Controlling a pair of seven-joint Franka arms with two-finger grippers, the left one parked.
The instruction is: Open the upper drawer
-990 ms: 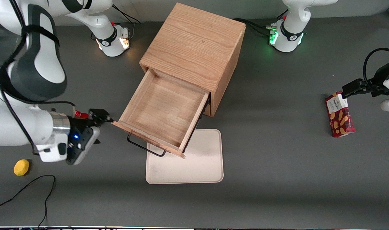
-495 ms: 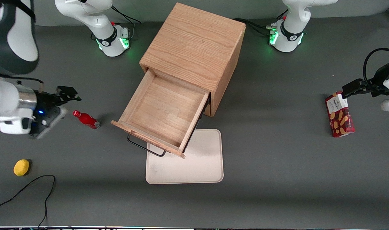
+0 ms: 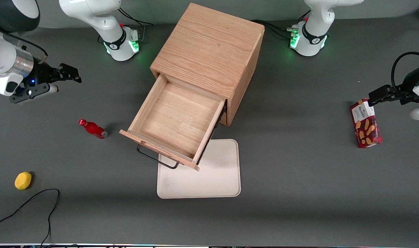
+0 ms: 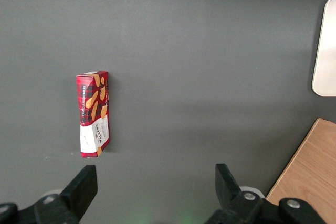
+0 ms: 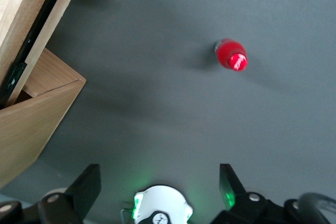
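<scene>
The upper drawer (image 3: pixel 175 120) of the oak cabinet (image 3: pixel 209 48) stands pulled far out, and its shallow wooden interior is bare. Its thin black wire handle (image 3: pixel 156 159) hangs over the cream tray. My gripper (image 3: pixel 70 73) is well away from the drawer, toward the working arm's end of the table and above the grey tabletop. It is open and holds nothing. In the right wrist view the gripper (image 5: pixel 158 179) has its fingers spread wide over the arm's base, with the drawer's side rail (image 5: pixel 31 35) and the cabinet's corner (image 5: pixel 37 108) in sight.
A small red bottle (image 3: pixel 93 128) (image 5: pixel 232 57) stands between my gripper and the drawer front. A yellow fruit (image 3: pixel 23 180) and a black cable (image 3: pixel 30 206) lie nearer the camera. The cream tray (image 3: pixel 216 175) sits under the drawer front. A red biscuit box (image 3: pixel 366 123) lies toward the parked arm's end.
My gripper has drawn away from the drawer's front corner, moving toward the working arm's end and farther from the camera, which uncovered the red bottle. The drawer has not moved.
</scene>
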